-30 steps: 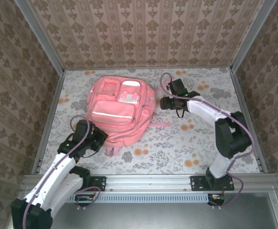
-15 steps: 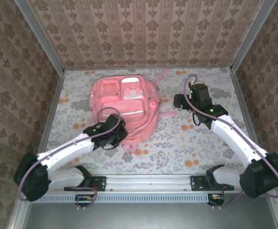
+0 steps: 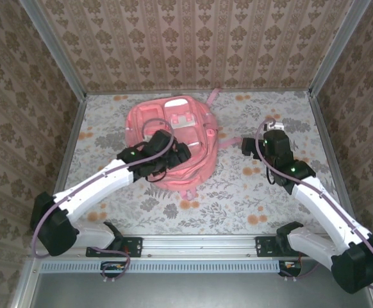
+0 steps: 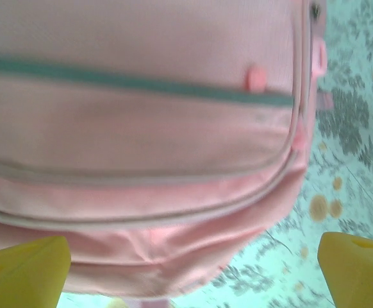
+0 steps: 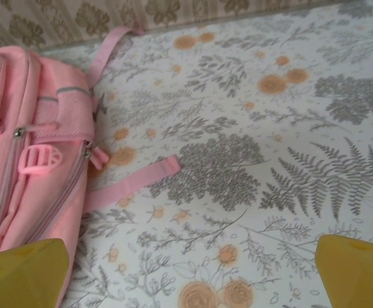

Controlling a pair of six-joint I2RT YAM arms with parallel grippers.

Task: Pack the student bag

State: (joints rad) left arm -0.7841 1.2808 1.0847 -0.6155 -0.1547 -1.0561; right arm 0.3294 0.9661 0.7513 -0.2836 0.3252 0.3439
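Note:
The student bag (image 3: 183,131), a large pink backpack with white-trimmed front pockets, lies flat at the back left of the floral table. My left gripper (image 3: 179,154) hovers over its front, fingers spread wide. In the left wrist view the bag's pink pocket and zip seams (image 4: 141,128) sit close under the camera, and my left gripper (image 4: 190,276) is open with the bag's lower edge between the yellow fingertips (image 4: 23,269). My right gripper (image 3: 245,145) is open over bare table right of the bag. In its wrist view the bag (image 5: 26,147) is at the left, apart from my right gripper (image 5: 190,273).
A loose pink strap (image 5: 129,186) trails from the bag's side onto the table, and another strap (image 3: 212,97) points toward the back wall. Patterned walls enclose the table (image 3: 270,199) on three sides. Metal rails run along its edges.
My left arm has swung forward over the bag and its gripper has opened. My right arm has pulled back to the right and opened. The bag has shifted toward the back.

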